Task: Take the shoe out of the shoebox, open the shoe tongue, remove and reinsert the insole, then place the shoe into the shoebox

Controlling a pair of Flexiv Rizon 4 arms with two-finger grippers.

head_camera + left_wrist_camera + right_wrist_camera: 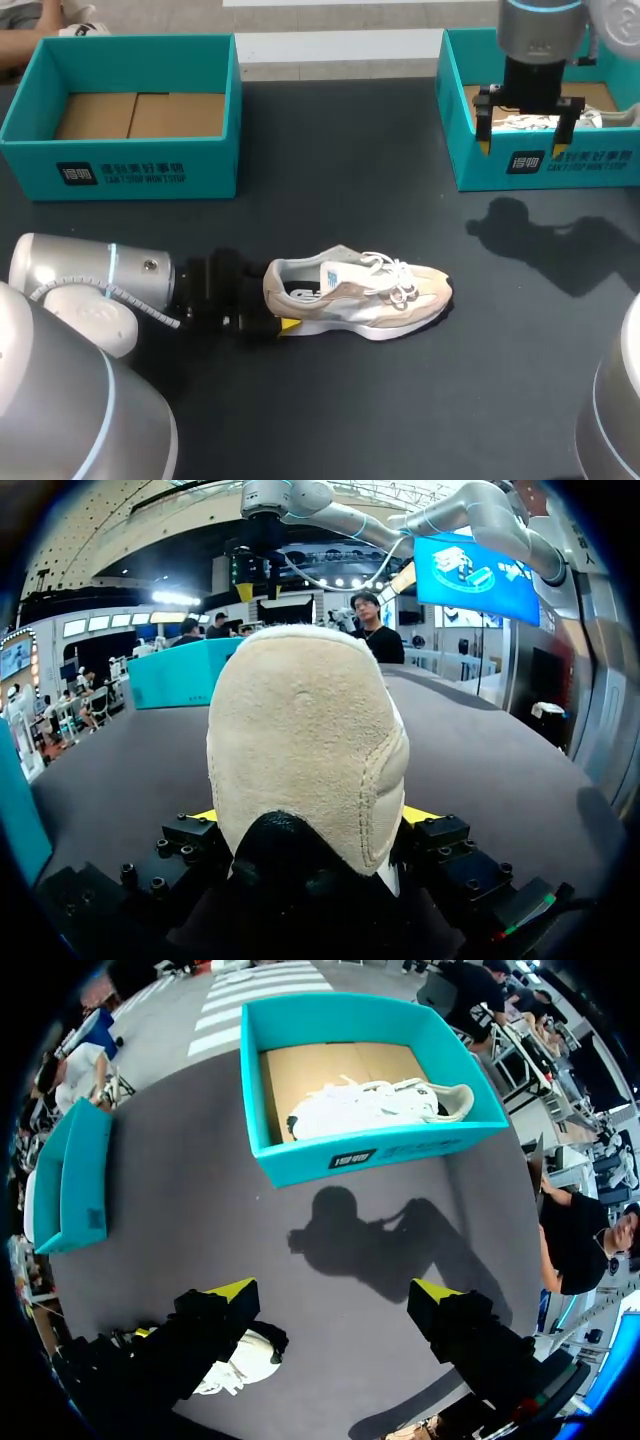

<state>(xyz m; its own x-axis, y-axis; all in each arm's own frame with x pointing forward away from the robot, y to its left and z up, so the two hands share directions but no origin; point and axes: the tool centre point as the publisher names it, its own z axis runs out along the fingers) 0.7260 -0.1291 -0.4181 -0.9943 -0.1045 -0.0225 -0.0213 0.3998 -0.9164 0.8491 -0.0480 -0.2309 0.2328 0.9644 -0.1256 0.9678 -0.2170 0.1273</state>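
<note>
Left tool squeezes the shoe by its heel, so hold it steady while the empty, spread right tool lifts the tongue.

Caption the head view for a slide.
Left pincer grips beige shoe by heel; right pincer hangs open near right shoebox.

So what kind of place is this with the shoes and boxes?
Probably a robot workbench for practising shoe packing: a dark table with an empty shoebox, a second shoebox holding a white shoe, and the left gripper shut on a beige shoe.
</note>
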